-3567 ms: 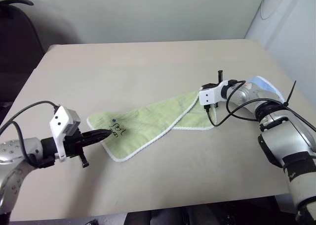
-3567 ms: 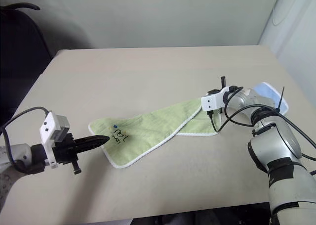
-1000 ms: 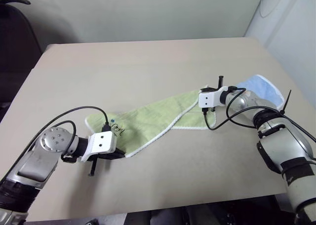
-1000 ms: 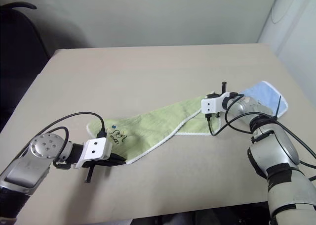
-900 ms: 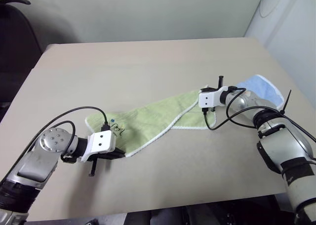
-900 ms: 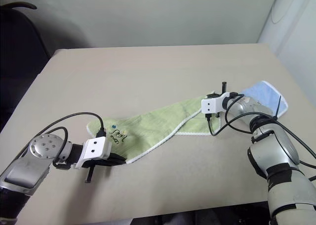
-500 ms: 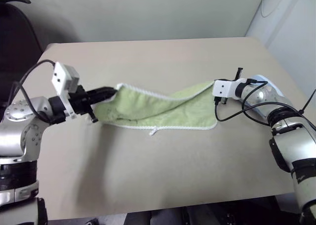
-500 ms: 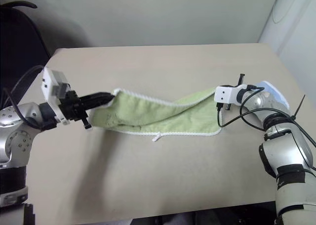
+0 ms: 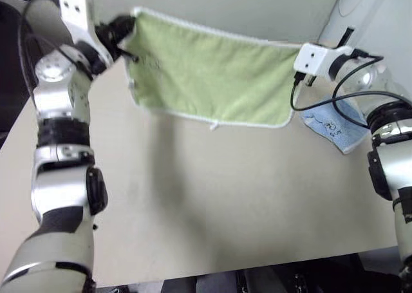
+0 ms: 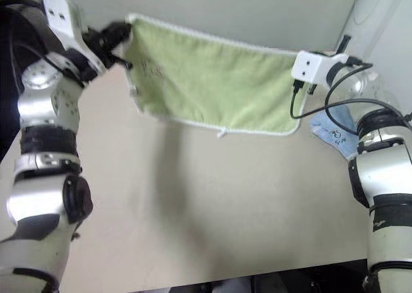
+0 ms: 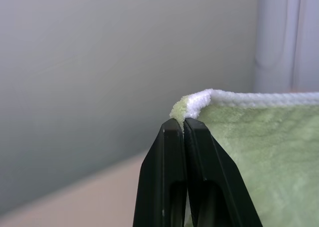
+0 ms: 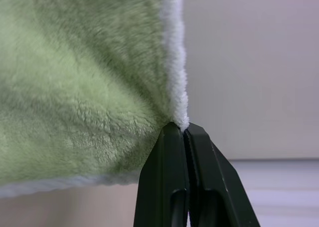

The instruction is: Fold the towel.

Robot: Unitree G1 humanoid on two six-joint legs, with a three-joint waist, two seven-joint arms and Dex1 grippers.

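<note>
The light green towel with white edging hangs spread out in the air above the beige table, stretched between both arms. My left gripper is shut on its upper left corner, and the left wrist view shows the black fingers pinching the white-edged corner of the towel. My right gripper is shut on the upper right corner; in the right wrist view the fingertips clamp the towel at its white border. The towel's lower edge hangs free above the tabletop.
A smaller light blue cloth with white edging and dark markings lies on the table at the right, under my right arm. A dark chair stands past the table's left side. A wall lies behind the table.
Both grippers have risen with the towel's corners, lifting it off the table until it hangs spread in the air. The light blue cloth stays on the table.
</note>
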